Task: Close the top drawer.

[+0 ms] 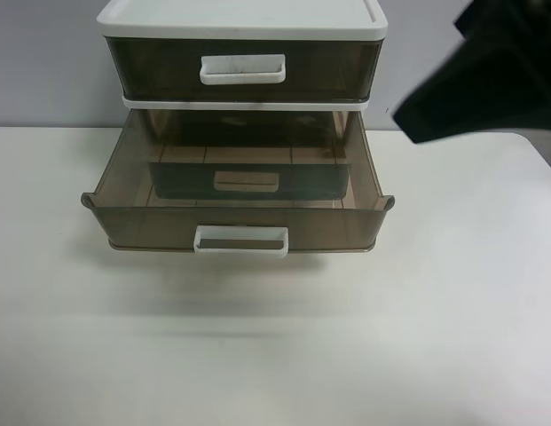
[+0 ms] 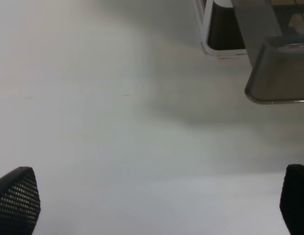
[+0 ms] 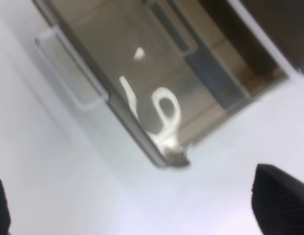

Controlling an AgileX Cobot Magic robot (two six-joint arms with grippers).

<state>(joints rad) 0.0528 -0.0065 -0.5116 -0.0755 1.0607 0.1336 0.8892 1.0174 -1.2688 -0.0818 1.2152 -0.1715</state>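
The top drawer (image 1: pixel 242 69) is smoky-brown with a scuffed white loop handle. It sits pushed in, flush under the white lid of the cabinet (image 1: pixel 240 18). Below it a like brown drawer (image 1: pixel 240 191) with a clean white handle (image 1: pixel 241 240) is pulled far out and empty. The right wrist view shows this open drawer (image 3: pixel 142 73) and its front corner from above. My right gripper (image 3: pixel 142 210) is open and empty, off that corner; its arm is the dark shape (image 1: pixel 492 71) at the exterior high view's upper right. My left gripper (image 2: pixel 156 200) is open and empty over the table.
A third drawer's handle (image 1: pixel 246 182) shows through the open drawer's floor. The left wrist view shows the open drawer's corner (image 2: pixel 281 73) and the cabinet base (image 2: pixel 225 29) ahead. The cabinet stands on a white table (image 1: pixel 275 355) against a grey wall.
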